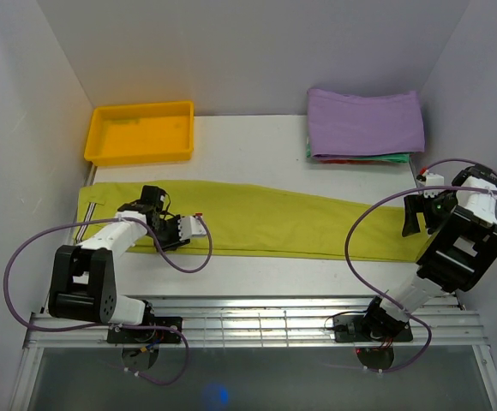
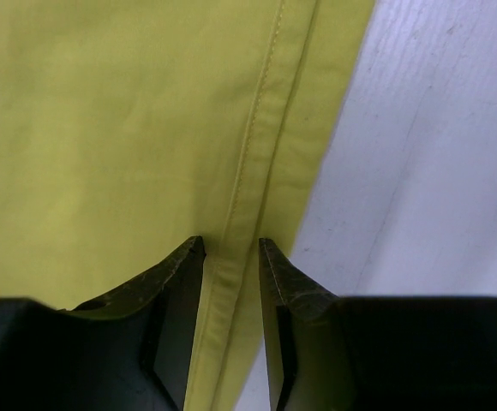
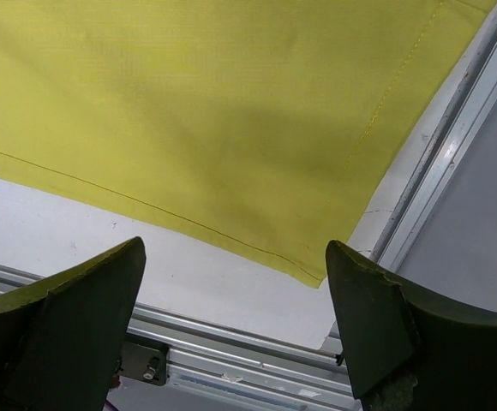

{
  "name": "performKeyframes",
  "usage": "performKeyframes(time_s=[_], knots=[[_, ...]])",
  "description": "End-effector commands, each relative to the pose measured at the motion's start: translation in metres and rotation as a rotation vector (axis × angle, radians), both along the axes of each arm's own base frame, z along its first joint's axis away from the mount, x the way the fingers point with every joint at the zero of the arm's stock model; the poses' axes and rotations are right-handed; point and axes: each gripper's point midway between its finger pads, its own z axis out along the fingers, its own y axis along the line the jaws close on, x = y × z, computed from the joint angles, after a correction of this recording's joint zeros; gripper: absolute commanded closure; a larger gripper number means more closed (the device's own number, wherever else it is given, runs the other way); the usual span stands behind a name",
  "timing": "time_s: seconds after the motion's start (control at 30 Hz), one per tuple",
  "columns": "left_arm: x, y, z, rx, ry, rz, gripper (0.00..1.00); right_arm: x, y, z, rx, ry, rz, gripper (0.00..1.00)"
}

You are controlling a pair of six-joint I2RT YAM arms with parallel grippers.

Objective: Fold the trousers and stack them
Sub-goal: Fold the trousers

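The trousers lie flat across the table, already folded once lengthwise. The left gripper sits narrowly apart astride the near seam, and the right gripper gapes wide over the hem corner. I'd say both must pinch cloth next.

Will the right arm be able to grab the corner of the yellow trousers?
Probably yes. The right gripper hangs open just above the corner of the trousers, and nothing lies between them.
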Motion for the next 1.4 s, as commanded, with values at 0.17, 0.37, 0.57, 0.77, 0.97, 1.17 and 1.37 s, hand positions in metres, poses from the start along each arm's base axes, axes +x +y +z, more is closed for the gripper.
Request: performKeyframes(time_s=[0.17,0.37,0.57,0.77,0.97,1.17,1.37], knots=[[0.024,-0.002,0.005,0.016,-0.114,-0.013,0.63,0.002,0.004,0.005,0.031,-0.006,-0.011,0.09],[0.032,-0.005,0.013,0.000,-0.145,-0.012,0.95,0.001,0.004,0.004,0.031,-0.003,-0.010,0.10],[0.024,-0.018,0.051,-0.072,-0.145,-0.047,1.00,0.000,0.006,0.006,0.038,-0.005,-0.004,0.11],[-0.003,-0.021,0.085,-0.099,-0.047,-0.063,1.00,0.001,0.008,0.006,0.046,-0.008,0.000,0.10],[-0.045,-0.015,0.046,-0.071,0.159,-0.060,1.00,0.002,0.012,0.007,0.067,-0.003,0.006,0.10],[-0.072,0.005,-0.031,0.035,0.323,0.016,1.00,0.007,0.033,0.013,0.106,-0.025,0.066,0.09],[-0.061,0.001,-0.042,0.019,0.300,0.019,0.98,0.001,0.084,0.003,0.205,0.009,0.178,0.19]])
